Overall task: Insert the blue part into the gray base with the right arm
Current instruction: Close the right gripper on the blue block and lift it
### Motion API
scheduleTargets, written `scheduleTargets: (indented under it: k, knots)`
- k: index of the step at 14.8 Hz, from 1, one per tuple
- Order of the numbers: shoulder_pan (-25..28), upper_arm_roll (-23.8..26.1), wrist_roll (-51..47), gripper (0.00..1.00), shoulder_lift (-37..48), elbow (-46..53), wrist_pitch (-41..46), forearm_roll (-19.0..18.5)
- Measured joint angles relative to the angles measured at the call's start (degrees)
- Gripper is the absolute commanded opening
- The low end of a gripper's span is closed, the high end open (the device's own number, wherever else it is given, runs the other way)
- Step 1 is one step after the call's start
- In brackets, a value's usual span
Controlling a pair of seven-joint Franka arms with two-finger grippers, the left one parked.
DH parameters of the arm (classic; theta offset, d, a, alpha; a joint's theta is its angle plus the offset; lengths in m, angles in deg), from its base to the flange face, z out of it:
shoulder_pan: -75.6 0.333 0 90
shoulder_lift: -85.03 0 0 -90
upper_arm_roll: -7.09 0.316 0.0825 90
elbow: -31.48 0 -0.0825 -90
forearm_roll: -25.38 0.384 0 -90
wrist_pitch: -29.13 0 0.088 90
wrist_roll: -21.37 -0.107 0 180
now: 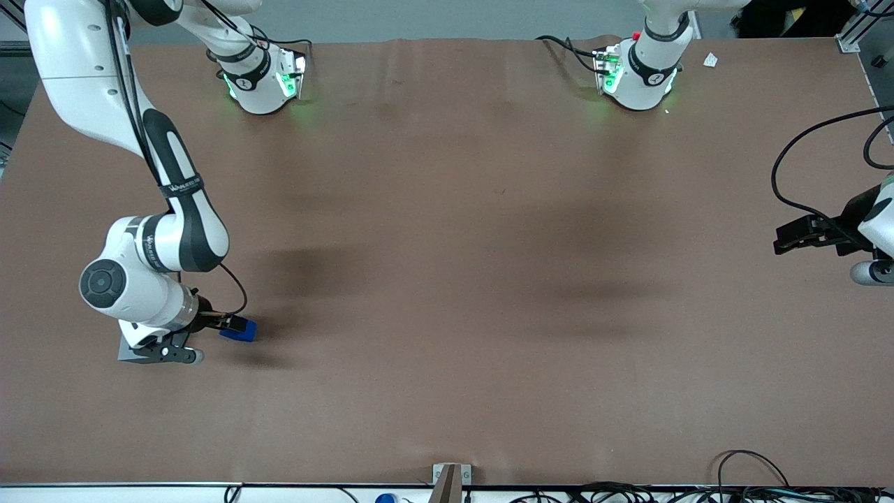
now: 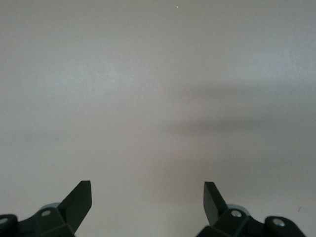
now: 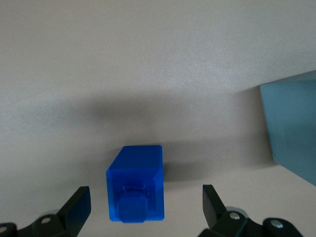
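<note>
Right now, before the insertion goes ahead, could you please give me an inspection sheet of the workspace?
Surface: brown table, bare apart from the items below.
Job's things: blue part lies on the table between the open fingers, untouched, stub toward the wrist camera; gray base stands beside it, mostly hidden under the right arm in the front view.
Clutter: small white scrap near the parked arm's base.
Grippers: gripper low over the blue part, open.
Cables: thin black cable loops at the wrist; black cables along the table edge nearest the front camera.
Surroundings: other white robot arms at the far edge and right side of the table.
</note>
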Motion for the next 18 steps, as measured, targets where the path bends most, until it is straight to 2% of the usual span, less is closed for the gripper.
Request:
scheduleTargets:
  k: [16, 17, 18]
  knots:
    - [2.37, -0.47, -1.02, 1.00, -1.48, 0.48, -1.20, -0.05]
    - [2.31, -0.55, -1.02, 0.98, -1.69, 0.50, -1.36, -0.05]
    - [2.22, -0.59, -1.02, 0.92, -1.82, 0.53, -1.48, -0.05]
